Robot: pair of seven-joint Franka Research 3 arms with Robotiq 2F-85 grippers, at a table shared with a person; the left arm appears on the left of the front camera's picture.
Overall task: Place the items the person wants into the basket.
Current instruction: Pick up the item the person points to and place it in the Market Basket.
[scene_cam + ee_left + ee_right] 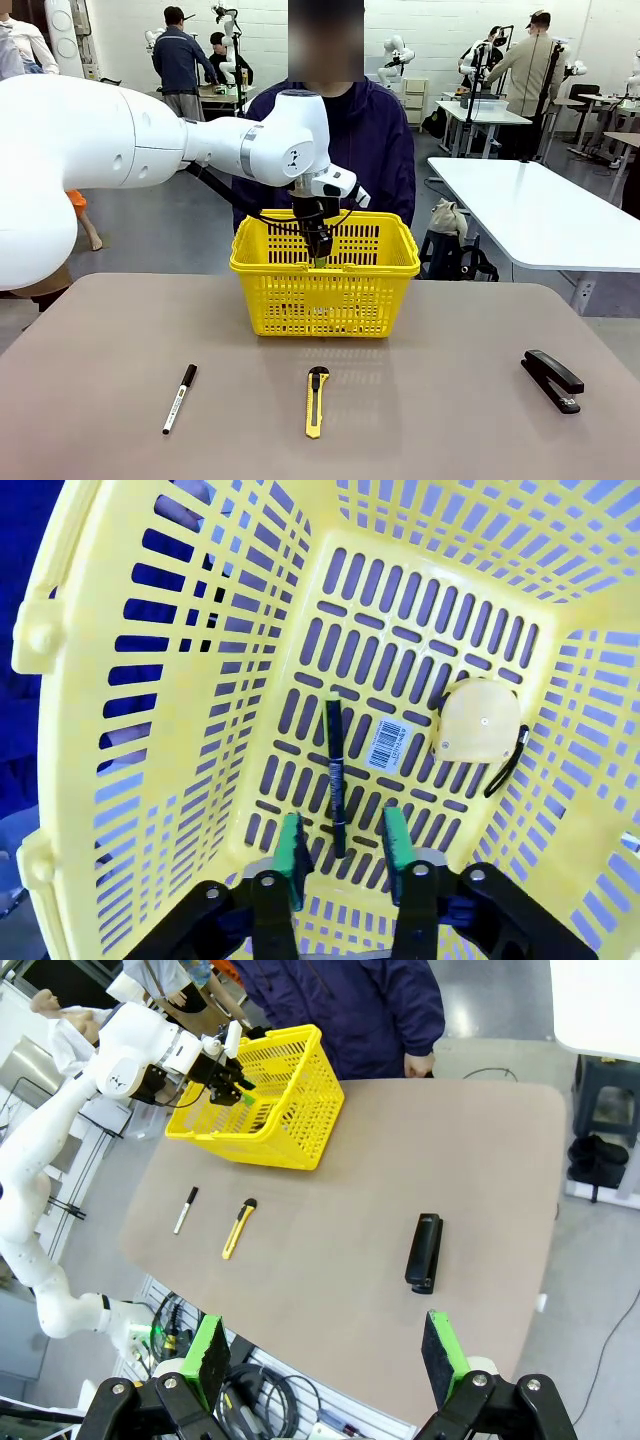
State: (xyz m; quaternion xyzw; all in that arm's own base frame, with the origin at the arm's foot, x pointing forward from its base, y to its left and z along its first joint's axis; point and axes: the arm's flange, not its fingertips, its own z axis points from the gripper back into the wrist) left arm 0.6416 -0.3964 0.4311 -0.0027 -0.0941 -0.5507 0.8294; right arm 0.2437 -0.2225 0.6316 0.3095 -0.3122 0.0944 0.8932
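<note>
The yellow basket stands at the far middle of the table, in front of the person. My left gripper reaches down into it. In the left wrist view its green pads stand apart, and the slim black pen lies loose on the basket floor between them. The round yellow tape measure rests on the floor beside the pen. The black stapler lies on the table at the near right. My right gripper hangs open high over the table's near edge.
A white marker with a black cap lies near left and a yellow-and-black utility knife near centre, both in front of the basket. The person's hand rests at the far table edge. A white table stands behind right.
</note>
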